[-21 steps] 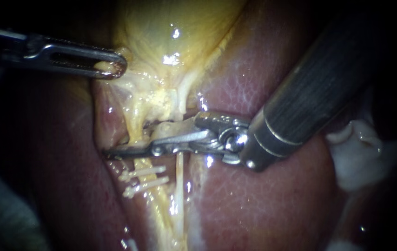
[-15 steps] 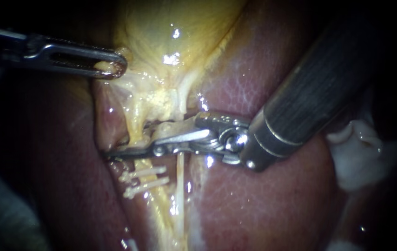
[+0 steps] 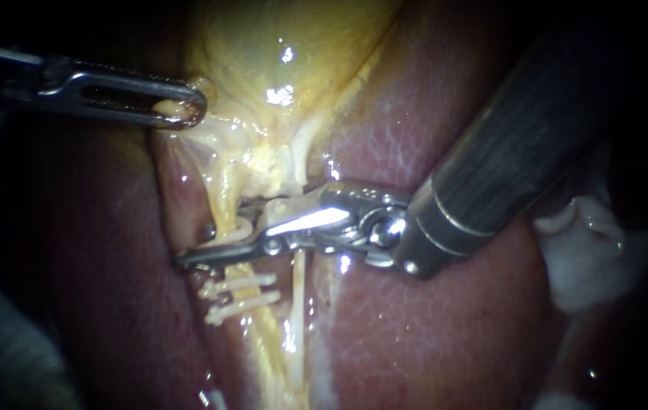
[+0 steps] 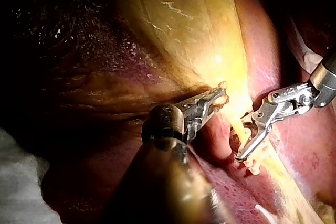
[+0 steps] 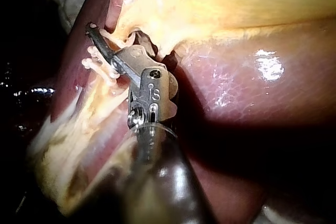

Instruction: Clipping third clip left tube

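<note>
The left tube [image 3: 227, 199] runs down from the yellow gallbladder [image 3: 278, 53], and two white clips [image 3: 239, 294] sit across it lower down. My right instrument [image 3: 206, 244] comes in from the upper right. Its long jaws lie across the left tube just above those clips, open around it on both sides, with a white clip [image 3: 239, 228] showing between them. The right wrist view shows the same open jaws beside the two clips [image 5: 94, 62]. My left instrument [image 3: 181, 111] is shut on a fold of gallbladder tissue, also seen in its own wrist view [image 4: 218, 97].
A thin pale right tube [image 3: 297, 292] runs down just right of the left tube, under my right instrument's jaws. Reddish liver [image 3: 430, 326] surrounds the site. White gauze [image 3: 589, 243] lies at the right, behind the thick shaft [image 3: 506, 152].
My right instrument's jaws have opened wider around the left tube and dropped slightly toward the two clips. A white clip now shows between them. The left instrument has not moved.
</note>
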Tool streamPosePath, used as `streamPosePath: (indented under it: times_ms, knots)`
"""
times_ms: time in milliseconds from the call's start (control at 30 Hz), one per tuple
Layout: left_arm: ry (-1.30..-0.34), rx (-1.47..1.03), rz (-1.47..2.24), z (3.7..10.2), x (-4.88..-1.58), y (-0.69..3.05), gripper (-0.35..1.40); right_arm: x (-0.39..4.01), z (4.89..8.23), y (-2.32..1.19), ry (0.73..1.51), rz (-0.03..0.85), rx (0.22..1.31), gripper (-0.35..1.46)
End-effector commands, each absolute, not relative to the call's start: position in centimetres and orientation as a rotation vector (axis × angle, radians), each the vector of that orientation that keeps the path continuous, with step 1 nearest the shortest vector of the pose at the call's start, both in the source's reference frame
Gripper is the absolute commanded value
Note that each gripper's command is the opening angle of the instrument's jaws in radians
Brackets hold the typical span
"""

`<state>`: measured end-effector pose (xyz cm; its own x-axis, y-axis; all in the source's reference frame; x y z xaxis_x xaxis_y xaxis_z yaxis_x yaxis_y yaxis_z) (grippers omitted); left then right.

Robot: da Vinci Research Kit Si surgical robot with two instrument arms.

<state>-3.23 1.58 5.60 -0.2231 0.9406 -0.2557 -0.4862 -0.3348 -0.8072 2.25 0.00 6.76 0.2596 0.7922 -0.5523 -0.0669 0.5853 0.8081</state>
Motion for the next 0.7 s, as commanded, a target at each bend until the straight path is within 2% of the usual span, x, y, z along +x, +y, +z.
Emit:
streamPosePath:
  times_ms: [33, 700]
  knots:
    - [-0.725, -0.924, 1.753, 5.59, -3.23, 1.58, -0.35, 2.23, 6.75, 0.0, 1.172, 0.662, 0.758, 0.5]
    - [-0.727, -0.924, 1.754, 5.58, -3.2, 1.59, -0.35, 1.81, 6.75, 0.03, 1.137, 0.611, 0.775, 0.5]
